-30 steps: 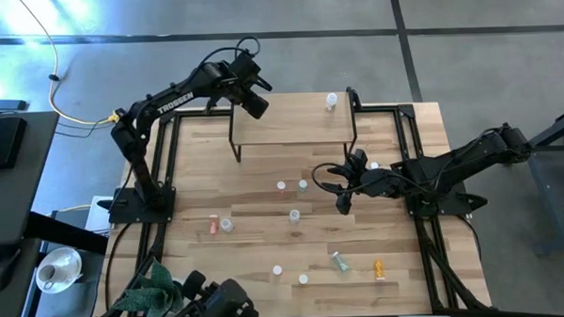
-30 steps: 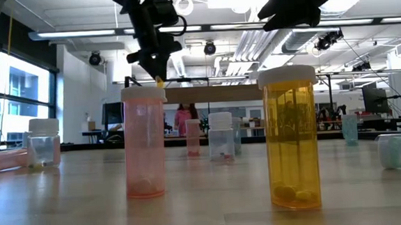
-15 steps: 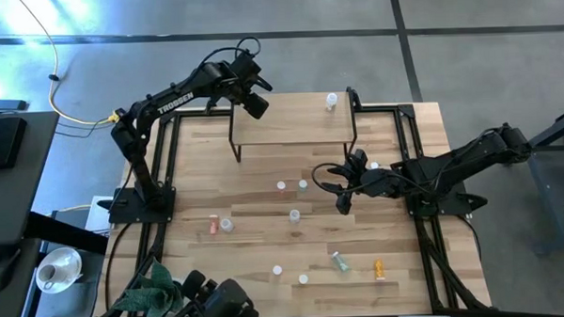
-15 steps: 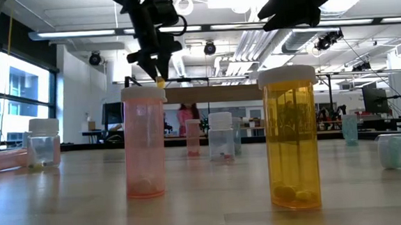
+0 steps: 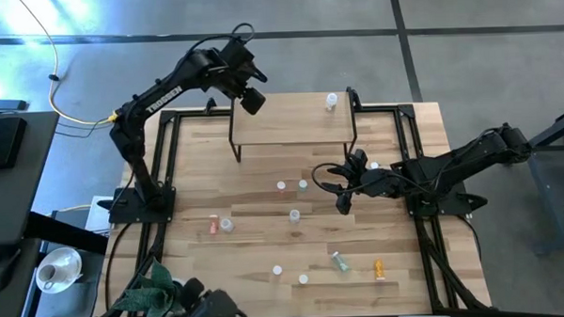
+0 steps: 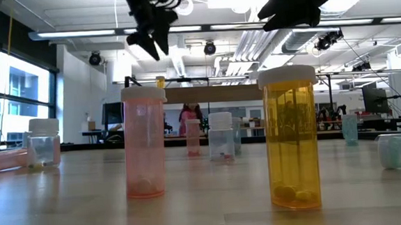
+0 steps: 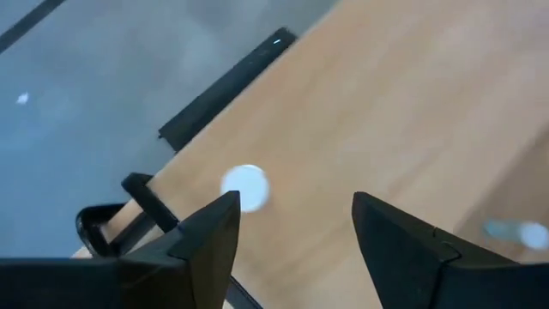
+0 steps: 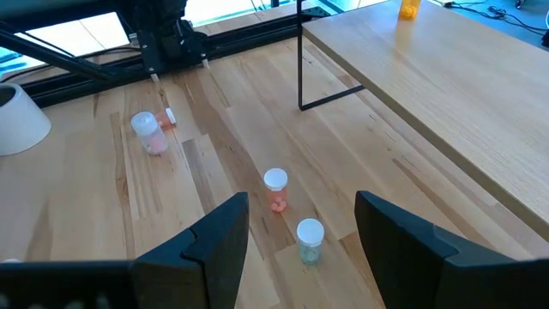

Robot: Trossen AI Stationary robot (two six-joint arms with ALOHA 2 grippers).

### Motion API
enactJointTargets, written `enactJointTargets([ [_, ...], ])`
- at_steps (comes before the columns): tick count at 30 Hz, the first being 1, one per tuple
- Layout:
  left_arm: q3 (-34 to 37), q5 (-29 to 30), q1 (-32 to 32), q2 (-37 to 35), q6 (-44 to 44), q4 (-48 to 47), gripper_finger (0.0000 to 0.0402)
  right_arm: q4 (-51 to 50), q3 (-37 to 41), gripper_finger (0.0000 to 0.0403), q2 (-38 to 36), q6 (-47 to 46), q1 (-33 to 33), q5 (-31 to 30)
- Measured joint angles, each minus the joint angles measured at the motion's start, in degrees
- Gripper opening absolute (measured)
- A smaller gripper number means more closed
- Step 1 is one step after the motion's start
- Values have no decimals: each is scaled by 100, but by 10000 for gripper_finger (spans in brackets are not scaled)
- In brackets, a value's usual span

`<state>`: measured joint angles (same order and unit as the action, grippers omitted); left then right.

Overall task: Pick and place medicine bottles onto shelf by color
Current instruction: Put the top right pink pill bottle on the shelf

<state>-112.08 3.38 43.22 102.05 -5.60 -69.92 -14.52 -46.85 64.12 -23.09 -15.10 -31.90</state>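
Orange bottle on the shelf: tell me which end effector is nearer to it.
Left. The left end effector hangs open just above the orange bottle, which stands at the shelf's far left corner. The right end effector hovers open over the table in front of the shelf's other end.

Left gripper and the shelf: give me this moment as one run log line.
left gripper: open, above shelf left end | orange bottle: upright on shelf, not held | right gripper: open, over table middle

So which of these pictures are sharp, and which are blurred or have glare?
Low view: the near orange bottle and pink bottle are sharp, with bright ceiling lights behind. Left wrist view: blurred; the white cap is only a soft disc. High view: glare on the floor at upper left.
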Motion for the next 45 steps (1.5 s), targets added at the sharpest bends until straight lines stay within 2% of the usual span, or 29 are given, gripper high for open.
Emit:
enactJointTargets([
  [10,4,-125,-903,-726,374,-113,191,0,0,204,2,20,0,0],
  [12,209,-126,-1135,-858,386,12,188,0,0,204,2,20,-1,0],
  [16,1272,-142,-1468,-1226,432,549,184,0,0,204,2,22,0,0],
  [23,3225,-222,-1644,-2078,431,2036,184,0,0,204,2,173,0,0],
  [27,3994,-442,-1704,-2552,383,2666,184,-15,0,204,2,365,0,2],
  [37,6128,-445,-2168,-3548,287,4690,184,207,0,204,153,498,7,22],
  [41,6793,-446,-2337,-3803,170,5378,184,692,0,204,450,806,77,42],
  [45,7167,-446,-2430,-4003,129,5620,184,1254,0,204,761,1189,262,182],
])
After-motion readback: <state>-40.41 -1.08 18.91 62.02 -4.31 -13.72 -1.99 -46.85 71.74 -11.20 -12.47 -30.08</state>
